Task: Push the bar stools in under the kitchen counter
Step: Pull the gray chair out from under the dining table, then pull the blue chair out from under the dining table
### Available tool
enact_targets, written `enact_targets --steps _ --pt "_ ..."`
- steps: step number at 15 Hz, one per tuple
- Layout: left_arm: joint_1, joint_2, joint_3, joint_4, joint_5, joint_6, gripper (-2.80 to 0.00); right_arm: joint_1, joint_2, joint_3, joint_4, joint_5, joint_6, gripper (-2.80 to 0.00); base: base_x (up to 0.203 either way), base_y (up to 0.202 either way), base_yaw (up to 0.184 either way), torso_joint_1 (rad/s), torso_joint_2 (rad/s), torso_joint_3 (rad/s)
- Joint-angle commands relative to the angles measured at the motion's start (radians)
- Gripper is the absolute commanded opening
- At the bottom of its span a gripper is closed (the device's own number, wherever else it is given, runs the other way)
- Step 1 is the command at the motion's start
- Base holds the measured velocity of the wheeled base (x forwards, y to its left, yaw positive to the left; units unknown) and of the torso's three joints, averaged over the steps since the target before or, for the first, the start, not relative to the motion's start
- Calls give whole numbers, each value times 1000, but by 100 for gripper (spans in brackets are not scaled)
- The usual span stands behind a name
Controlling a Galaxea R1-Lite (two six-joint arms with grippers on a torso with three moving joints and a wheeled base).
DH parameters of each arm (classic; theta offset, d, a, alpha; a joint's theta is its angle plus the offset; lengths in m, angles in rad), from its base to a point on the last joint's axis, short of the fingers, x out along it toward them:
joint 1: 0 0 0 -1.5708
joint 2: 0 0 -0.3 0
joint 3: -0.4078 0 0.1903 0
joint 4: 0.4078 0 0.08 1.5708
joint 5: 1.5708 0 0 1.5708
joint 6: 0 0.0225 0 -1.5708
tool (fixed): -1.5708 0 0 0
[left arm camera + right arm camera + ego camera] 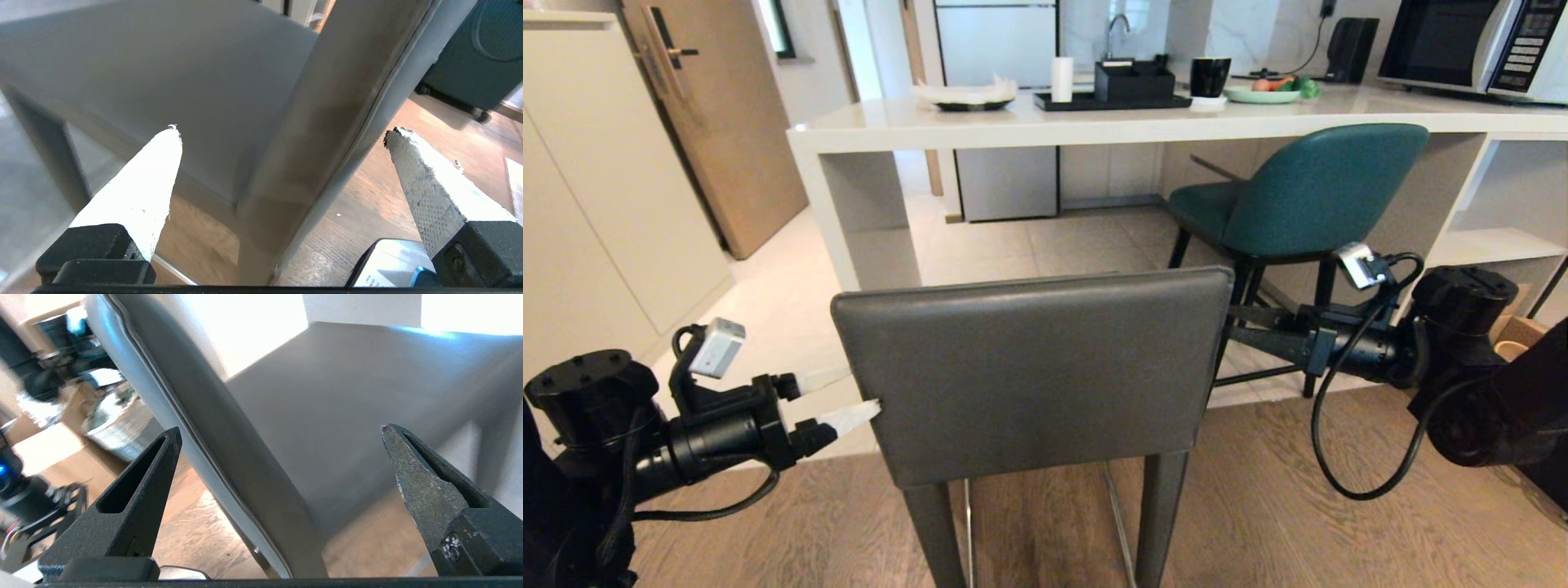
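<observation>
Both grippers stand wide open at the two side edges of the grey stool's back, holding nothing. Left gripper (849, 396) has its white-taped fingers (141, 192) to either side of the back's left edge, one tip touching or nearly touching the rear face in the head view. Right gripper (282, 433) straddles the right edge, its dark fingers (135, 506) spread with the padded edge between them; in the head view its tips are hidden behind the back.

Largest in view, the desk (980, 126) runs across the far side, its thick pale top resting on a slab side panel (829, 220) at the left end and white open shelving (1494, 237) at the right. Under the top, between panel and teal stool, lies an open stretch of tiled floor (1013, 245).

Dark grey stool (1033, 367) stands on wood flooring (1258, 506) near the robot, well short of the desk's edge, its rectangular back facing the camera. Teal stool (1307, 196) sits further right, its seat partly under the top and its curved back just outside the front edge.
</observation>
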Motion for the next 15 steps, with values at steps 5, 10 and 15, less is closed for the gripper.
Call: enact_targets --steps 5,10,15 --pt "55 -177 190 -9 -5 1 0 -114 -160 222 -20 -2 5 0 0 0 0 0 0 0" --pt "115 -195 140 -9 390 -82 0 -201 -241 207 -6 -487 9 0 0 0 0 0 0 0" --pt "-55 -225 -70 162 921 -89 0 -193 -513 32 594 -904 -29 0 0 0 0 0 0 0"
